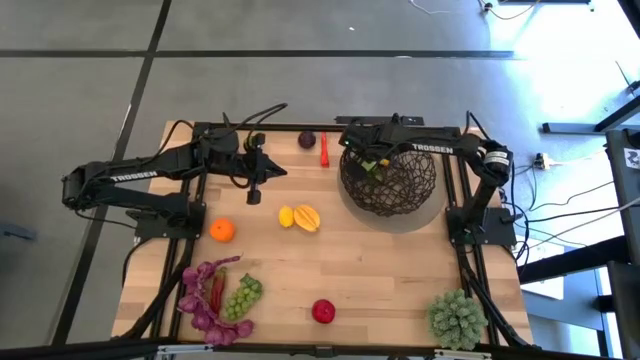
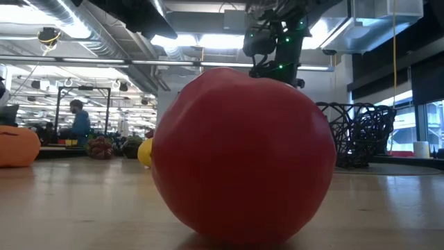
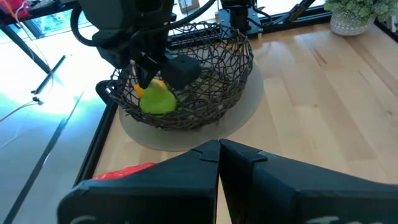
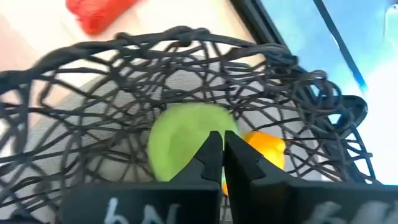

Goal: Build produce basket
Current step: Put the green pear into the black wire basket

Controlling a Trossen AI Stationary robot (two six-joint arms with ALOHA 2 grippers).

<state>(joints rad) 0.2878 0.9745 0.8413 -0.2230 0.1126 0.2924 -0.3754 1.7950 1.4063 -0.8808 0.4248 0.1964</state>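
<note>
The basket (image 1: pixel 388 182), a round dark open-weave bowl, stands on a grey mat at the far right. Inside it, near the far left wall, lie a green fruit (image 4: pixel 183 143) and a yellow-orange one (image 4: pixel 268 149). My right gripper (image 4: pixel 221 152) is shut and points steeply down into the basket, just over the green fruit (image 3: pixel 155 102). My left gripper (image 3: pixel 219 149) hangs shut above the table's far middle (image 1: pixel 280 172), pointing at the basket. Loose produce rests on the table: an orange (image 1: pixel 222 231), a lemon (image 1: pixel 287 216), a yellow fruit (image 1: pixel 307 217) and a red apple (image 1: pixel 323 312). My right gripper's shut fingertips (image 4: pixel 211 146) stand right in front of the green fruit inside the basket, coming from above. I cannot tell whether they touch it.
Green grapes (image 1: pixel 243 297), a string of purple onions (image 1: pixel 203 305) and a red chilli (image 1: pixel 217 290) lie at the near left. Another red chilli (image 1: pixel 324 148) and a dark purple fruit (image 1: pixel 307 140) lie at the far edge. A spiky green plant ball (image 1: pixel 457 317) stands near right.
</note>
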